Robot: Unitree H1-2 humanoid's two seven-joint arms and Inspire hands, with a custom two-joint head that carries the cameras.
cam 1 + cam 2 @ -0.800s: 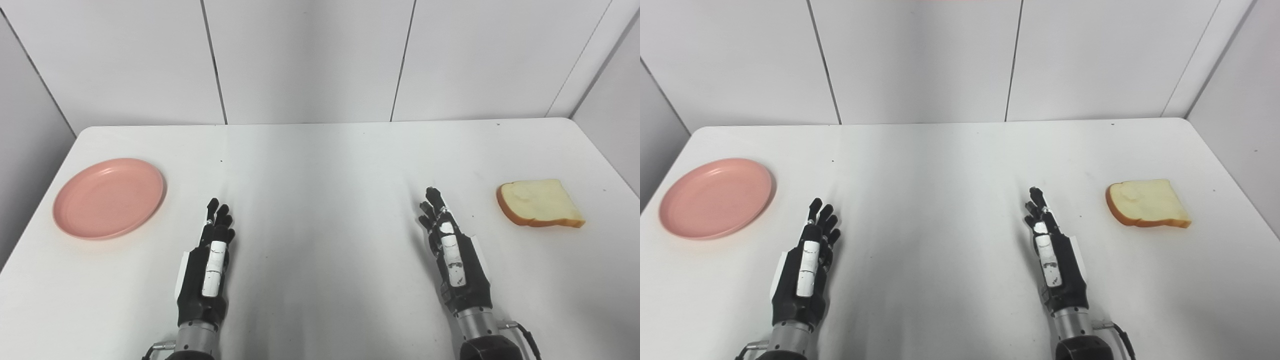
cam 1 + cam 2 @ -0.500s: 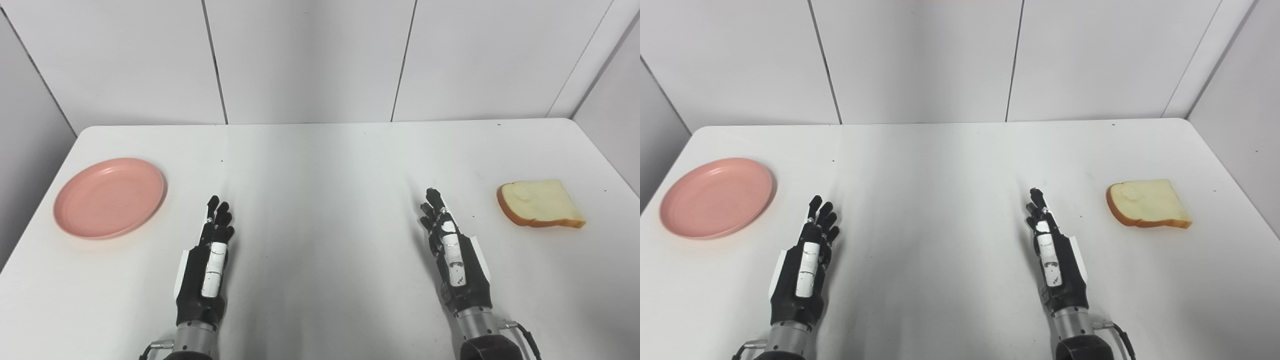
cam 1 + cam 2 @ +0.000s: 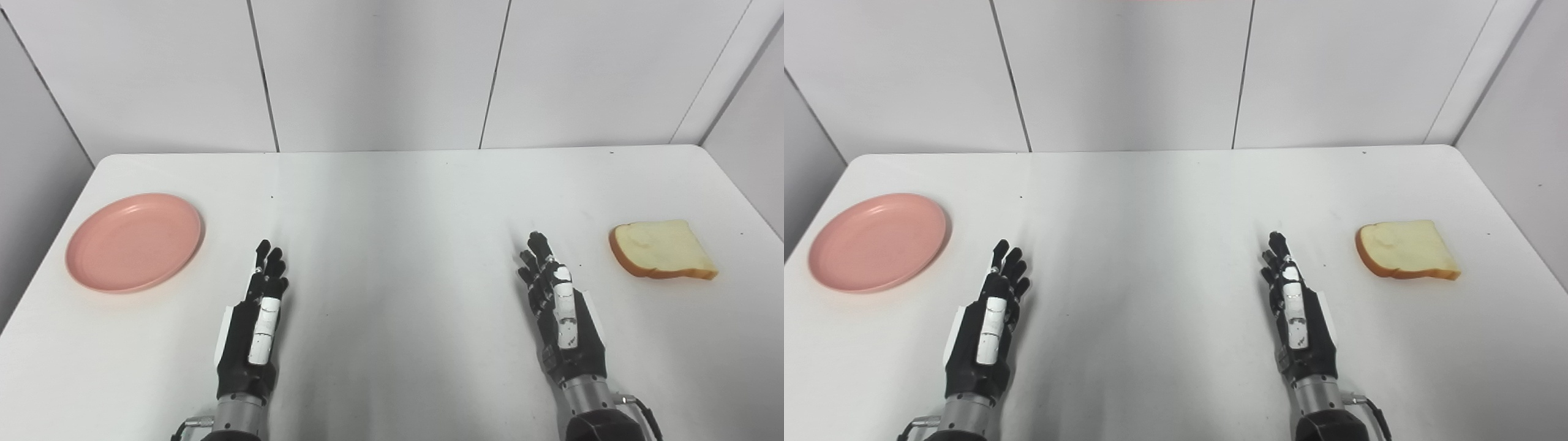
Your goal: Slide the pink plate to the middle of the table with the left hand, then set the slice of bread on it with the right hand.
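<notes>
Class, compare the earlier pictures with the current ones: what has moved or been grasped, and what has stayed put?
Only the right hand has shifted, slightly rightward toward the slice of bread, holding nothing. The left hand, open, the pink plate and the bread stay where they were on the table.

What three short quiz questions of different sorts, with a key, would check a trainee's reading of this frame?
1. True or false: the pink plate already sits at the middle of the table.
2. Multiple choice: the slice of bread lies (A) on the plate, (B) on the table's right side, apart from both hands, (C) in the right hand.
3. Fill in: the left hand and the right hand each hold ____.

Key: 1 false, it is near the left edge. 2 B. 3 nothing; both are open with fingers extended, between plate and bread.
</notes>
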